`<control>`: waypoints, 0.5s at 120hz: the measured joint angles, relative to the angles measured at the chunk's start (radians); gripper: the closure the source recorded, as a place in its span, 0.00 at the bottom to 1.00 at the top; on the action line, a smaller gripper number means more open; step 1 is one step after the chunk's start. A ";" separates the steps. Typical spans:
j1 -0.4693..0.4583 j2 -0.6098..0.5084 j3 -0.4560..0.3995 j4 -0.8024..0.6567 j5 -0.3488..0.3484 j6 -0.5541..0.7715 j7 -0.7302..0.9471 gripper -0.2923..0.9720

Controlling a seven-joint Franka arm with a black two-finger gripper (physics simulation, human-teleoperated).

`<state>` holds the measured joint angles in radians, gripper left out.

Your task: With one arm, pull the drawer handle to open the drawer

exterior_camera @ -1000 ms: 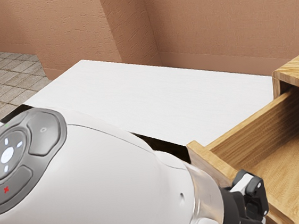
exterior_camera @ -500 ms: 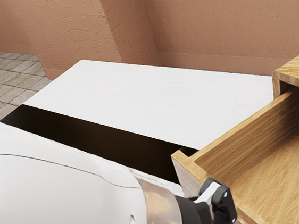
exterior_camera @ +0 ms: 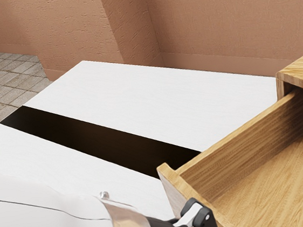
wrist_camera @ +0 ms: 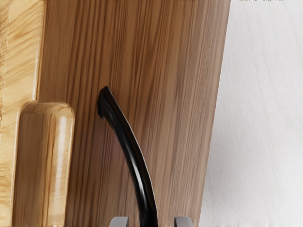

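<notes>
A light wooden drawer (exterior_camera: 255,167) stands pulled well out of its cabinet (exterior_camera: 302,73) at the exterior view's right, its inside bare. Its front panel (wrist_camera: 142,71) carries a curved black handle (wrist_camera: 128,142). In the wrist view my gripper (wrist_camera: 151,221) straddles the lower end of that handle. One grey fingertip (wrist_camera: 118,221) shows on each side, with a small gap to the bar, so the gripper is open around it. In the exterior view my hand's black body (exterior_camera: 198,221) sits right at the drawer's front corner.
The white table (exterior_camera: 139,98) stretches behind the drawer, crossed by a dark gap (exterior_camera: 89,136). My white arm (exterior_camera: 43,222) covers the lower left corner of the exterior view. Brown walls (exterior_camera: 211,15) and a tiled floor (exterior_camera: 1,80) lie beyond.
The drawer has slid further out toward the exterior view's left, front corner from about 385 to 320 px. My arm has drawn back and down with it, uncovering more table.
</notes>
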<state>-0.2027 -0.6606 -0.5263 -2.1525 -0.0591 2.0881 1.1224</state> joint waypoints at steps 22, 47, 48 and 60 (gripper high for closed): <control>-0.011 -0.047 0.034 0.051 -0.002 -0.069 0.005 0.56; -0.021 -0.072 0.142 0.272 0.002 -0.273 0.009 0.36; -0.022 -0.072 0.147 0.277 0.002 -0.285 0.009 0.36; -0.024 -0.071 0.189 0.316 0.003 -0.438 0.011 0.31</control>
<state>-0.2271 -0.7316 -0.3373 -1.8369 -0.0563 1.6501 1.1337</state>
